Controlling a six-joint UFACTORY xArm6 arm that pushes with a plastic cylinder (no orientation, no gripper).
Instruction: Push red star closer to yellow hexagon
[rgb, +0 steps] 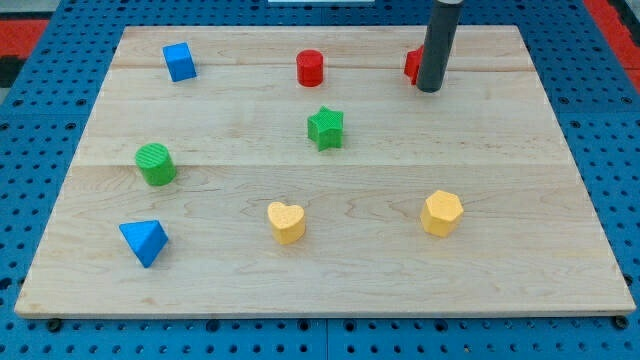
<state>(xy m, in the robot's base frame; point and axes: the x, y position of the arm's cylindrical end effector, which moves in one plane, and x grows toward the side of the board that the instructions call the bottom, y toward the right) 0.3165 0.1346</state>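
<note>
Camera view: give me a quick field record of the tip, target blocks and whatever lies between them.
tip: my tip at the view's top right, against the red block
red star: mostly hidden behind the rod, shape not clear
yellow hexagon: lower right, well below the tip
between: bare wooden board
nearest other: green star, to the left

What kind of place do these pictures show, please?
Probably a robotics lab bench, not a home. A pale wooden board lies on a blue perforated base, with small coloured blocks on it, such as the yellow hexagon. My tip is beside a mostly hidden red block.
</note>
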